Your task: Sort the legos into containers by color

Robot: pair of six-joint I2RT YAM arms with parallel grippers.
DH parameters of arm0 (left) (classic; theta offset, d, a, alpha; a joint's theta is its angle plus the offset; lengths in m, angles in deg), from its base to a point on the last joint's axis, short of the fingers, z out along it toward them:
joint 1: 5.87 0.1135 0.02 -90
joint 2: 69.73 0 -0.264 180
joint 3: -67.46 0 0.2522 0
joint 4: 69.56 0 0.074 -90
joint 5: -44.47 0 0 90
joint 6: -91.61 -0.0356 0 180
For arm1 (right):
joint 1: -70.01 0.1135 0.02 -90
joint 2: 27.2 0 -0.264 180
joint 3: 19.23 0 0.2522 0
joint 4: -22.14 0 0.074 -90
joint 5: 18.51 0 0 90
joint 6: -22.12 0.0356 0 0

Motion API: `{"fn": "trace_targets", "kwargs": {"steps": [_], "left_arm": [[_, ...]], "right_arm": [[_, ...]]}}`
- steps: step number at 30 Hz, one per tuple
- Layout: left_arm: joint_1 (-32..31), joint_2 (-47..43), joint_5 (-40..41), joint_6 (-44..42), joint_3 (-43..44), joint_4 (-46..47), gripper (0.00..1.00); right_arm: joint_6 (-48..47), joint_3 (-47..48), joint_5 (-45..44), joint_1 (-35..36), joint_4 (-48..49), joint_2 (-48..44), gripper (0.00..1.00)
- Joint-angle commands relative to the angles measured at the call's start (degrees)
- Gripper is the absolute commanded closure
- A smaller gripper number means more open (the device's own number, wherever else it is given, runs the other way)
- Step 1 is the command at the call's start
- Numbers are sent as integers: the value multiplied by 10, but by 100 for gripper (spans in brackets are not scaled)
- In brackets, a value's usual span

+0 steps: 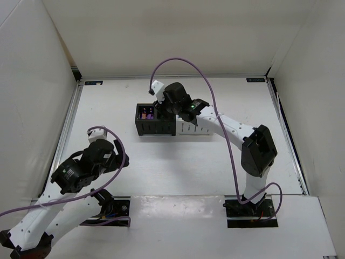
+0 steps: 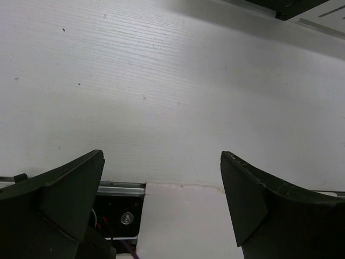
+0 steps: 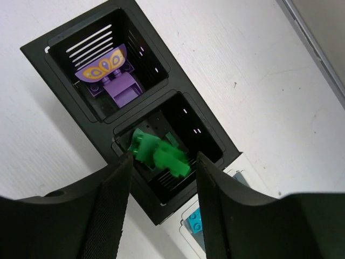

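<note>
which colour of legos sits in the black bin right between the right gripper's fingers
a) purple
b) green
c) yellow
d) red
b: in the right wrist view the green legos lie in the black bin framed by the open right gripper, while the purple legos are in the next bin over.

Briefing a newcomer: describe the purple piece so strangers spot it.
On the white table stands a row of joined black and white plastic cube bins. Look into the black end bin. Its purple plastic lego bears a gold butterfly print; the next bin holds green plastic legos.
</note>
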Motion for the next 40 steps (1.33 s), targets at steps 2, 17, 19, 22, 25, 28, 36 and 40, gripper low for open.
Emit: {"fn": "trace_targets", "kwargs": {"steps": [2,17,19,22,25,28,36,40], "left_arm": [[-2,9,12,-6,21,11,0],[-2,23,18,-2,52,-5,0],[-2,34,19,5,59,-12,0],[-1,55,30,18,69,-36,0],[-2,70,34,26,78,-55,0],[-4,70,35,34,77,-55,0],[-2,44,35,47,55,-44,0],[-3,44,29,53,48,-55,0]], "right_arm": [[4,30,10,5,34,-4,43],[122,-58,-36,-21,-11,-201,10],[181,-104,-76,-36,-45,-257,10],[254,-157,-146,-62,-120,-330,10],[307,-215,-167,-84,-185,-396,10],[361,-273,-175,-103,-236,-484,10],[384,-324,-166,-156,-313,-633,10],[372,-333,-125,-179,-317,-641,10]]}}
